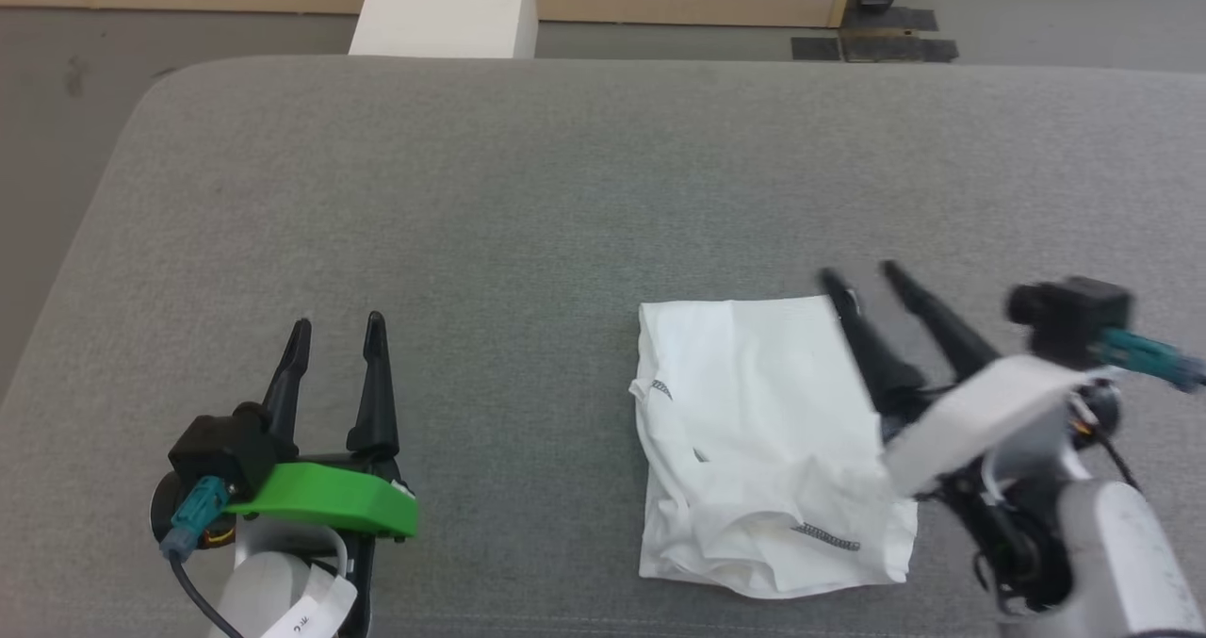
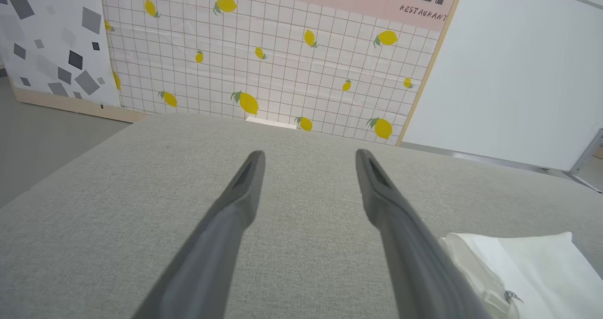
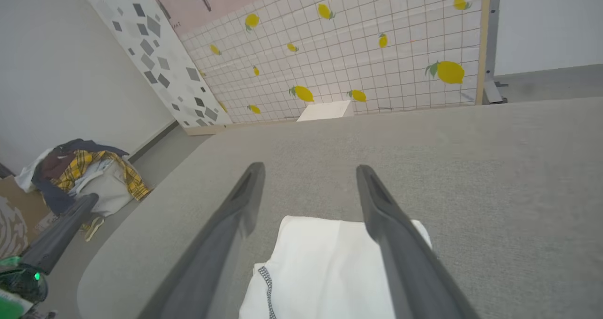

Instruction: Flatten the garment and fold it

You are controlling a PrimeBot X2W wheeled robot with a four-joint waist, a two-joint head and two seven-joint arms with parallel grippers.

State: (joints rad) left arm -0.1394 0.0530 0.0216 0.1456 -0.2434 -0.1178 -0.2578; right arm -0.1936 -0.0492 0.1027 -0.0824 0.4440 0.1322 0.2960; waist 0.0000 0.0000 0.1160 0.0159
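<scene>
At the lower left of the head view the left gripper [image 1: 339,322] hovers well above the grey padded surface [image 1: 565,195]. Its two fingers are spread wide with nothing between them, well apart from the work. At the lower right, the right gripper [image 1: 857,272] reaches up the frame along the right edge of the garment [image 1: 754,431]. Its fingers are also parted wide and empty. In the right wrist view one finger crosses the cloth's far right corner while the other lies beside it over the bare surface.

The garment lies in the lower middle-right of the head view as a compact, roughly rectangular white stack. Its far edge is straight and flat. Its near edge is looser, with puckered layers and a line of grey stitching [image 1: 829,536] showing.

The fold looks essentially made, and the step in hand appears to be bringing the right gripper to the garment's near right part to take hold of it. To do that well, the arm should probably stay clear of the cloth until it is over that part. Thin fabric like this would likely drag with a fingertip and pull the top layer open. If tidying follows, the rumpled near edge is where I would press and smooth, working outward from the middle with both grippers.

Beyond the garment the surface runs bare to its far rim. A white block [image 1: 443,7] and a lemon-print wall panel [image 3: 377,50] stand behind it.
</scene>
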